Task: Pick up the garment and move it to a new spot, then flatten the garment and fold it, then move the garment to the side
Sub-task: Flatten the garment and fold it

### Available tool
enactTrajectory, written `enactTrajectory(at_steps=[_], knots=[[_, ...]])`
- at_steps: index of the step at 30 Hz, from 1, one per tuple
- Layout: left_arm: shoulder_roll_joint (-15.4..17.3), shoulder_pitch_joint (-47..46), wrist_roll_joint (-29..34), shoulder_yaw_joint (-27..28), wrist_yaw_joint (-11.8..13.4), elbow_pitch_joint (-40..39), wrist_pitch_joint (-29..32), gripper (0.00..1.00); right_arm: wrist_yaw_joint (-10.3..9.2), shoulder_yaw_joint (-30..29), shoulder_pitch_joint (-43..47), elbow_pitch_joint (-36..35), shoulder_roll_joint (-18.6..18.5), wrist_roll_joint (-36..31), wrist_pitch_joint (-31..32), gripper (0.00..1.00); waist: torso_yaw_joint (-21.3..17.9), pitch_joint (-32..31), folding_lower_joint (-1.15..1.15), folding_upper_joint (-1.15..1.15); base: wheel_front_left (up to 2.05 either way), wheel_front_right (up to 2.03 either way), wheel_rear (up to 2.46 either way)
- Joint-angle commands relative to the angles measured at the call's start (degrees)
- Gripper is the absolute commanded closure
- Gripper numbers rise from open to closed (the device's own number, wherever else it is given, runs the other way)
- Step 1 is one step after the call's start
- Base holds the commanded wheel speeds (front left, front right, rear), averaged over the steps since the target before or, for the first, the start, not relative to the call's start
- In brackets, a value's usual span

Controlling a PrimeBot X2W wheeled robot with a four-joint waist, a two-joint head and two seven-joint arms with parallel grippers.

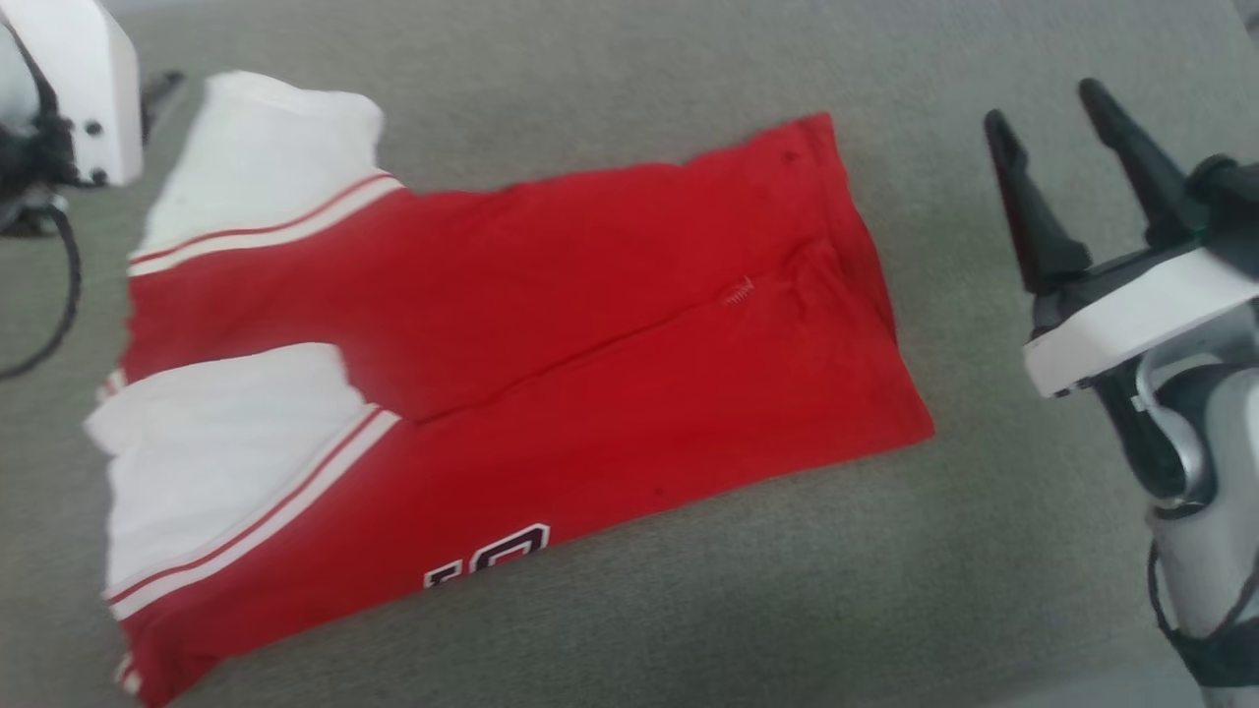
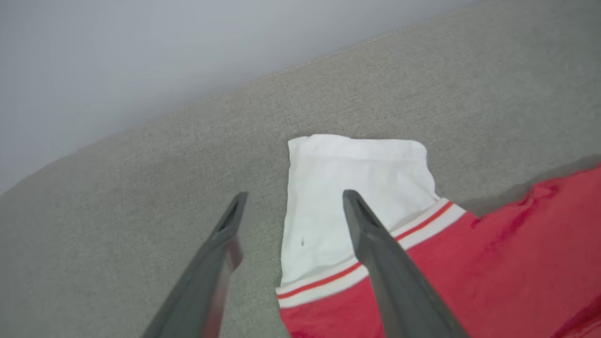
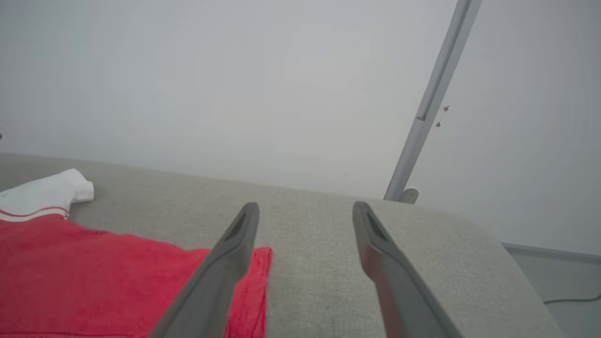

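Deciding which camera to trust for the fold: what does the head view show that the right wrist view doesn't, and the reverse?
The head view gives nearly the whole garment: both white sleeves at its left end and part of the black-and-white lettering at its lower edge. The right wrist view gives the room: a pale wall, a slanted grey pole and a cable on the floor. Both share the red cloth lying on the grey cushion, one sleeve, and the right gripper, open at the hem end, holding nothing.
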Motion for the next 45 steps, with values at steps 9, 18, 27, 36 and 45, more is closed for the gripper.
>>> enactTrajectory(at_steps=[9,18,27,36,45], knots=[[-2.14,-8.37,1.33,-1.32,-2.76,11.11,5.01,0.00,0.00,2.92,-2.58,3.45,1.43,0.83,-3.08,0.00,-5.35,7.23,0.00,0.00,0.00,0.00,0.00],[-3.88,-10.78,0.41,-2.10,-1.47,18.13,11.17,0.00,0.00,5.53,-4.52,4.80,1.11,2.10,-3.15,0.00,-6.43,10.21,0.00,0.00,0.00,0.00,0.00],[-6.22,-9.07,0.14,-3.74,-3.43,21.58,14.12,1.00,0.00,7.54,-7.47,5.28,0.44,4.76,0.61,0.00,-5.70,11.60,0.00,0.00,0.00,0.00,0.00],[-9.01,-11.15,0.55,-4.51,-4.51,21.81,13.88,1.00,0.00,13.25,-19.23,10.49,-0.46,9.21,12.53,0.00,-3.07,11.90,0.00,0.00,0.00,0.00,0.00],[-11.94,-13.27,0.97,-4.63,-4.36,23.02,11.78,1.00,0.00,21.86,-31.09,24.19,-0.96,14.11,29.62,0.00,-0.36,12.59,0.00,0.00,0.00,0.00,0.00]])
